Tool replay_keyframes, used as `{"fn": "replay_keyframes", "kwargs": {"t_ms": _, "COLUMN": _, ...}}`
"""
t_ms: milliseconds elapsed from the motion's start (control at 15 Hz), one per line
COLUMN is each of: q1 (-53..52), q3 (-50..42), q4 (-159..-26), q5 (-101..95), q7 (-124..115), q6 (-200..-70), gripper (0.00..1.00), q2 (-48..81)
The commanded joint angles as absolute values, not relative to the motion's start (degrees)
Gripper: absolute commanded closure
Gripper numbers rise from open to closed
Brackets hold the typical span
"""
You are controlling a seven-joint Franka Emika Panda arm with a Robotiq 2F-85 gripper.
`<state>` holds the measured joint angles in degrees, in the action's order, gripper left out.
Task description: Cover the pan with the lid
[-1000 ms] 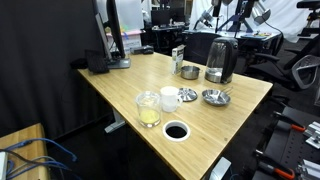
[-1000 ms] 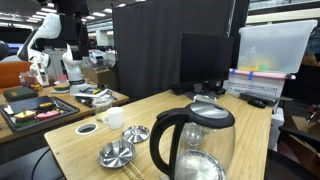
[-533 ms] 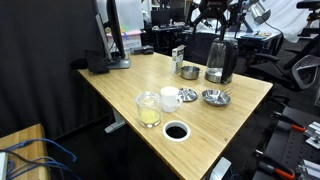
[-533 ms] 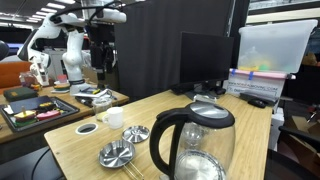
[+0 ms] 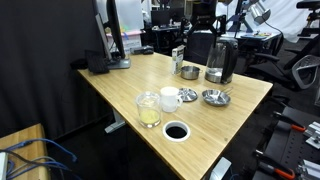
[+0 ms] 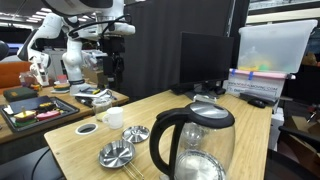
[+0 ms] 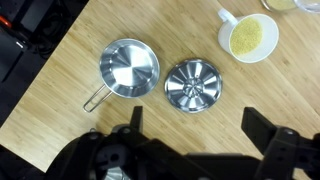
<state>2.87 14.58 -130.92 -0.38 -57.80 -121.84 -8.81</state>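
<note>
In the wrist view the shiny steel pan [image 7: 130, 68] lies on the wooden table, its thin handle pointing lower left. The round ribbed metal lid [image 7: 191, 85] lies flat just right of it, apart from it. My gripper [image 7: 198, 125] is high above them, open and empty, with the lid between the lines of its two fingers. In both exterior views the lid [image 5: 187, 95] [image 6: 135, 133] lies next to the white mug and the pan [image 5: 213, 97] [image 6: 117, 154] beside it. The gripper [image 6: 113, 75] hangs well above the table.
A white mug [image 7: 250, 38] [image 5: 170, 98] holding something yellowish stands by the lid. A glass [image 5: 148, 108], a white ring [image 5: 176, 131], a small steel cup [image 5: 189, 71] and a tall kettle [image 5: 220, 60] [image 6: 195, 145] share the table. A monitor [image 6: 205, 62] stands behind.
The arm has swung in over the table across the earlier frames and come lower. The pan, lid and mug have not moved.
</note>
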Motion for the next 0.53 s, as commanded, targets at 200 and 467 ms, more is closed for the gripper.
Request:
{"fn": "replay_keyframes", "kwargs": {"t_ms": 200, "q1": 0.22, "q3": 10.85, "q4": -130.12, "q5": 0.33, "q7": -56.24, "q6": -122.53, "gripper": 0.0, "q2": -4.94}}
{"fn": "replay_keyframes", "kwargs": {"t_ms": 467, "q1": -0.88, "q3": 8.37, "q4": -129.19, "q5": 1.73, "q7": -54.76, "q6": -124.48, "gripper": 0.0, "q2": 2.17}}
